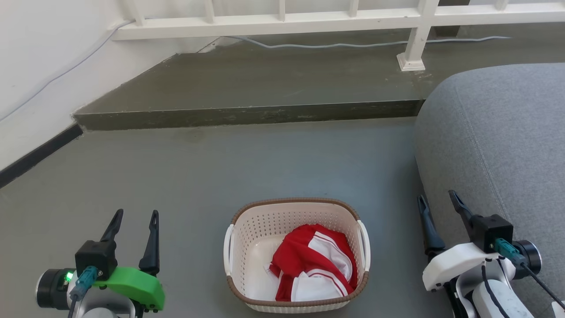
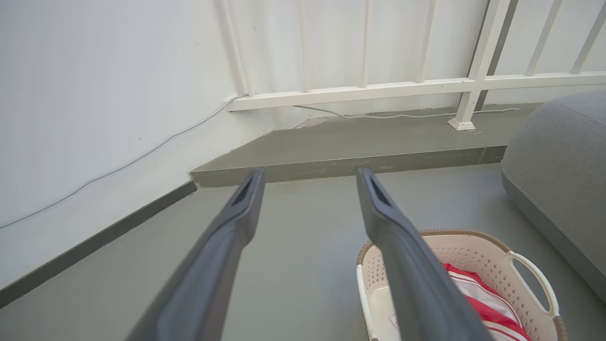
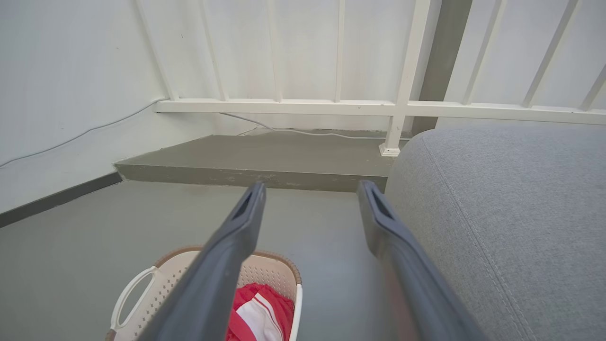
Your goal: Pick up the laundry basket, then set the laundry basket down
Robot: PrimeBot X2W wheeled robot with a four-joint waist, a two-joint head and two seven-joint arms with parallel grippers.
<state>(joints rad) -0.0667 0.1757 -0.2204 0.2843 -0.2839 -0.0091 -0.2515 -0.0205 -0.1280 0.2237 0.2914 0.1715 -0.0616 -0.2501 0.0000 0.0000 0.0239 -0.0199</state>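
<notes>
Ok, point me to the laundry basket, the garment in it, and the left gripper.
laundry basket (image 1: 273, 221), head view, inner far wall.
red and white garment (image 1: 291, 256), head view, red fold at its left.
left gripper (image 1: 137, 213), head view, midway between its fingertips.

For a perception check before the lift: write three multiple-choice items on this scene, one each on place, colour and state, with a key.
1. Where is the laundry basket? A on the sofa; B on the floor between the left hand and right hand; C on the step.
2. The garment inside is: A blue; B green; C red and white.
3. The left hand is: A open, empty; B shut on a handle; C shut on cloth.
Key: B, floor all around it; C, red cloth, white stripes; A, fingers apart, nothing between.
</notes>
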